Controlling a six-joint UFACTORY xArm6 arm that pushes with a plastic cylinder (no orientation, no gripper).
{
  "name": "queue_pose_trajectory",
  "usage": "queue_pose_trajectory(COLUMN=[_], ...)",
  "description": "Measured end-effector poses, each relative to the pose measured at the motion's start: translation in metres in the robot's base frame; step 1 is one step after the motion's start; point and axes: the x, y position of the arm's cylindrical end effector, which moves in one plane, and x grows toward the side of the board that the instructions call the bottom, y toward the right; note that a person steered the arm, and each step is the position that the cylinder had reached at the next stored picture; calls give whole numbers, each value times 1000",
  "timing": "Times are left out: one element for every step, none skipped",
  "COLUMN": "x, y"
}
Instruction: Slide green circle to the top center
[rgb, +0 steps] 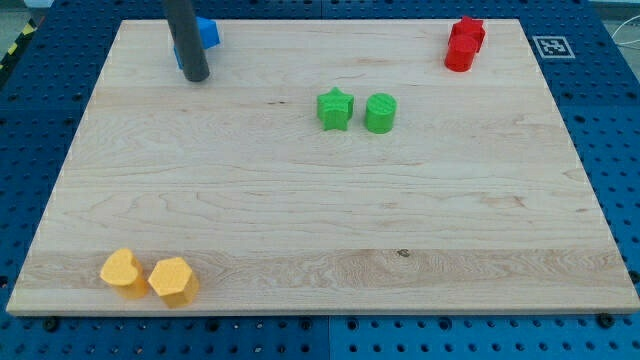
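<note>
The green circle sits on the wooden board a little above the middle and right of centre. A green star stands just to its left, a small gap between them. My tip is near the board's top left, far to the left of both green blocks and touching neither. The rod hides part of a blue block behind it.
Two red blocks stand close together at the top right corner. Two yellow blocks, one heart-like and one hexagonal, sit side by side at the bottom left. A blue pegboard table surrounds the board.
</note>
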Motion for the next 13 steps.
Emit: queue_pose_trajectory(x=[33,57,83,100,107,107,107,107,107,104,100,81,63], y=[10,22,35,55,87,123,162,197,231,243,239,236,232])
